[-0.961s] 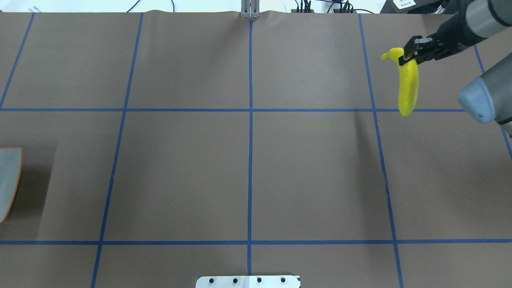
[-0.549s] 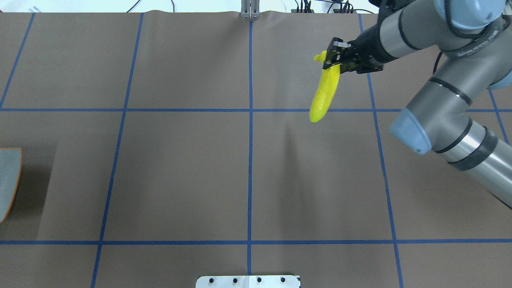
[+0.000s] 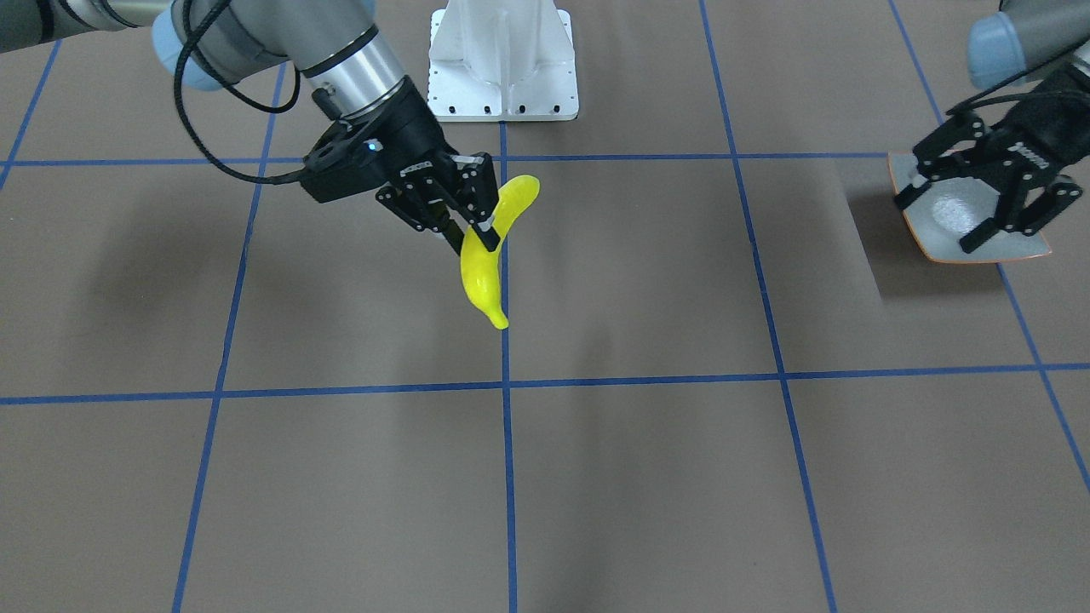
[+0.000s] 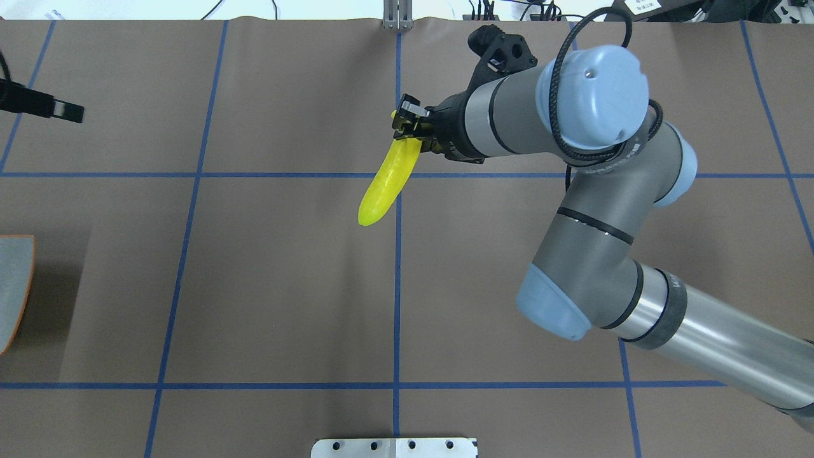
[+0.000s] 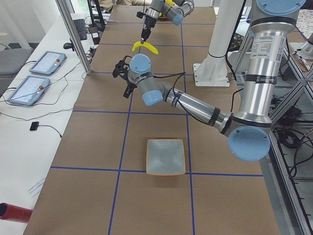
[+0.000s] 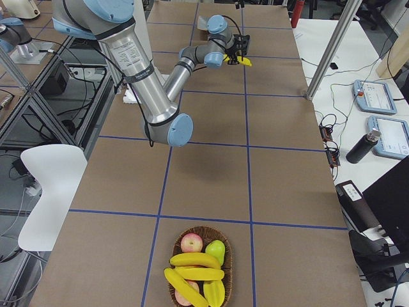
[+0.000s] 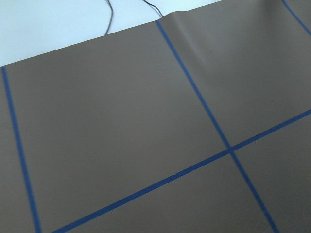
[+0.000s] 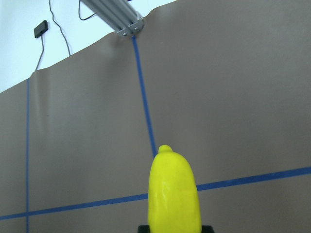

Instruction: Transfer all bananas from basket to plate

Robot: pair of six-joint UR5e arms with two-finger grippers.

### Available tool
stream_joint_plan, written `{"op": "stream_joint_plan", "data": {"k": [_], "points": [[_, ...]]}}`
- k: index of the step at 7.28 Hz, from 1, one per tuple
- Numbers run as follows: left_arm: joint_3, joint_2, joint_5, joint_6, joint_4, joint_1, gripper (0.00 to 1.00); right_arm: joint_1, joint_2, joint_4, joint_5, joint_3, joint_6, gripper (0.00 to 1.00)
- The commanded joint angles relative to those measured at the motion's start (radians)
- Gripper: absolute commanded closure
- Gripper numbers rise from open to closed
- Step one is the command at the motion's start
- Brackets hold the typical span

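My right gripper [image 3: 464, 217] [image 4: 407, 124] is shut on the middle of a bright yellow banana [image 3: 484, 277] [image 4: 383, 187] [image 8: 174, 194]. The banana is held roughly level above the table's centre line, toward the far side. The grey-green plate [image 4: 13, 286] [image 5: 166, 156] [image 3: 1018, 247] with an orange rim lies empty at the table's left end. My left gripper [image 3: 941, 217] [image 4: 60, 109] is open and holds nothing, raised and well beyond the plate. The wicker basket [image 6: 229, 268] at the right end holds more bananas [image 6: 195, 259].
An apple [image 6: 191, 242] and a green fruit [image 6: 216, 249] share the basket. The white robot base [image 3: 502, 60] stands at the near table edge. Blue tape lines grid the brown table cover. Tablets [image 5: 46, 61] lie on the side bench.
My right arm has swung left across the table with the banana, from the far right to the centre line. The left gripper's tip has come into the overhead view's upper left.
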Motion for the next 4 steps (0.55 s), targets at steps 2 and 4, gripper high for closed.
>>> {"op": "stream_joint_plan", "data": {"k": [2,4], "points": [[0.003,-0.209,0.010,-0.252,-0.055,0.212,0.00,-0.126,0.075,0.036,-0.130,-0.001,0.014,1.00],[-0.005,-0.216,0.008,-0.247,-0.068,0.268,0.00,-0.135,0.102,0.035,-0.130,-0.006,0.010,1.00]]}}
